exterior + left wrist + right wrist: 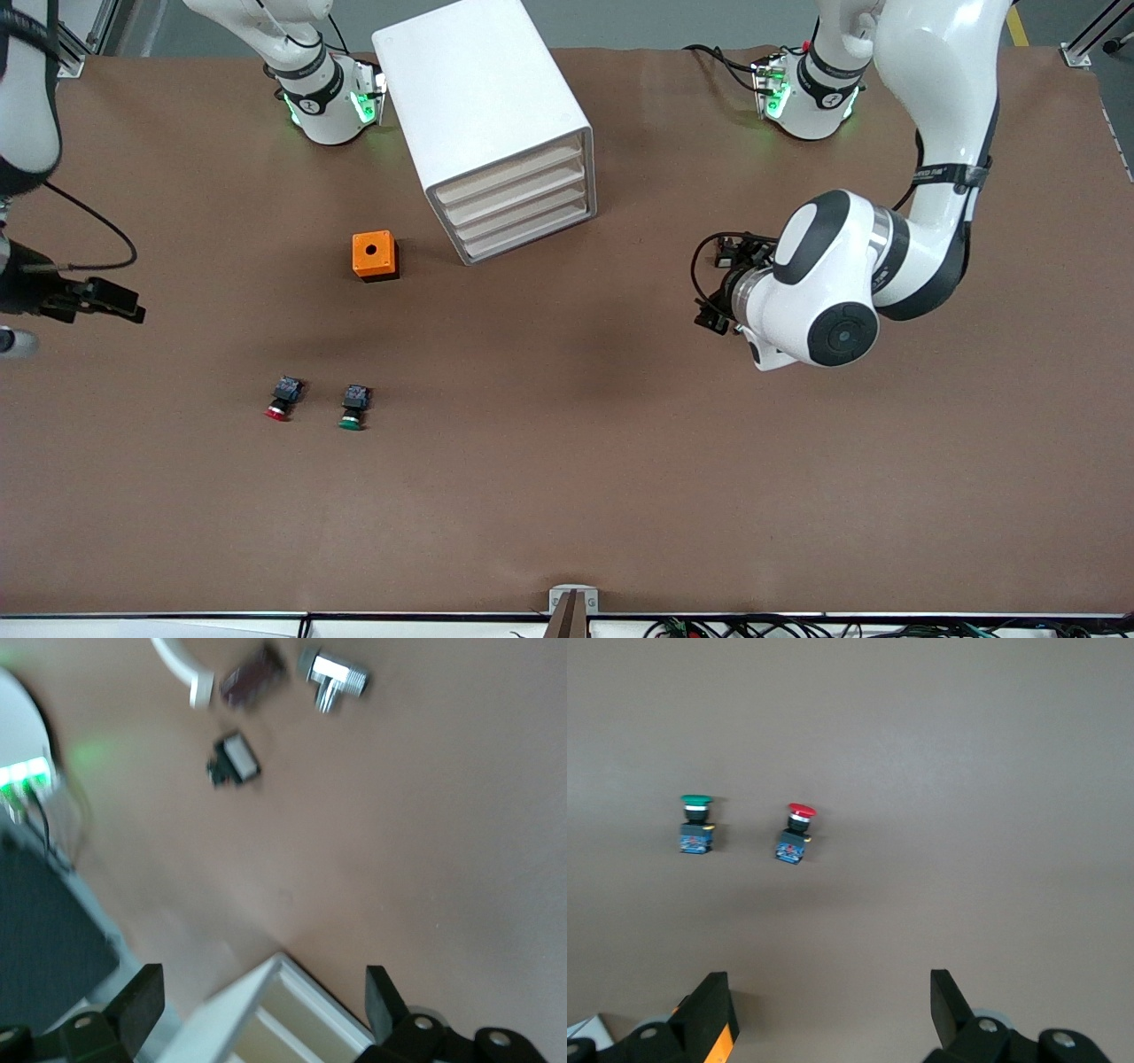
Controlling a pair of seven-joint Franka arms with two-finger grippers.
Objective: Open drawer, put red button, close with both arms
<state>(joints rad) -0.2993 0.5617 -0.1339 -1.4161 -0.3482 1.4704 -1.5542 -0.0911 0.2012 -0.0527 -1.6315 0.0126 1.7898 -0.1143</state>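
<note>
The white cabinet stands on the table between the two arm bases. Its four drawers are all shut. The red button lies on its side on the table beside the green-capped one, both nearer the front camera than the cabinet. My right gripper is open and empty over the right arm's end of the table. Its wrist view shows its open gripper with the red button apart from it. My left gripper is open and empty beside the drawer fronts. A cabinet corner shows between the fingers of my left gripper.
A small orange box with a round hole sits beside the cabinet, toward the right arm's end; its corner shows in the right wrist view. The green button lies close beside the red one. The brown table is bare nearer the front camera.
</note>
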